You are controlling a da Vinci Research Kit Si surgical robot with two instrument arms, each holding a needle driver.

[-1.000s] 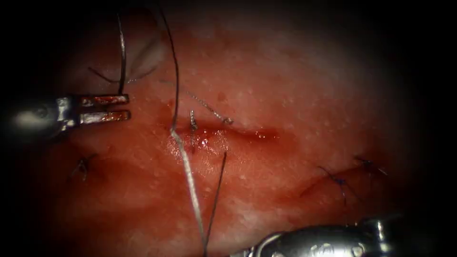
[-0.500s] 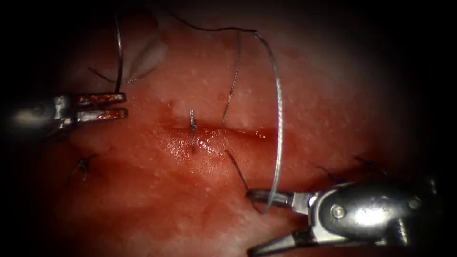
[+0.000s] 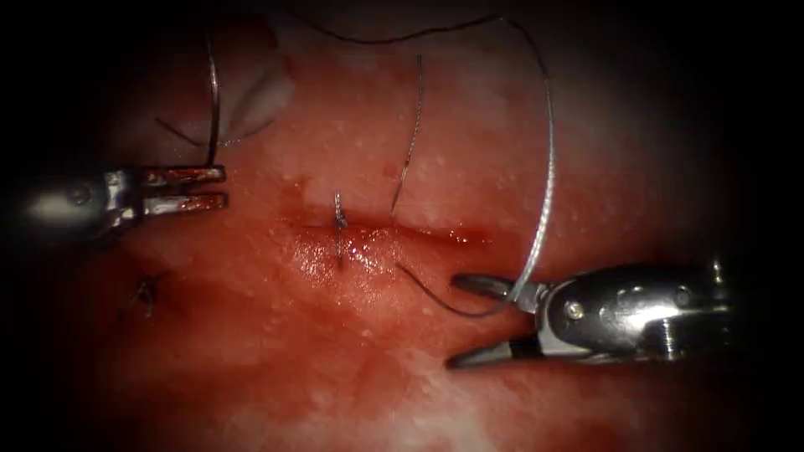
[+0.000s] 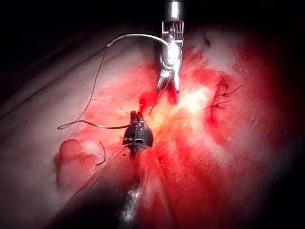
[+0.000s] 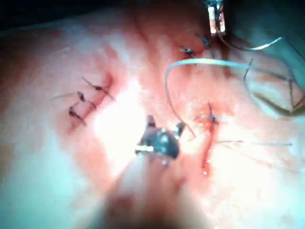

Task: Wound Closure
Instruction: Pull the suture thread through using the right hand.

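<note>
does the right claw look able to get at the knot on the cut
Probably yes: the right claw is open, holds nothing, and bare tissue lies between it and the knot; only thread crosses the gap.

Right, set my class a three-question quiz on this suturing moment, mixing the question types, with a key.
1. True or false: the right tool has its jaws shut.
2. What does the left tool hold? A needle; B thread; C tissue.
3. Is the needle in the tissue?
Key: 1 false, they gape open. 2 A. 3 No: it is held in the left tool's jaws.
</note>
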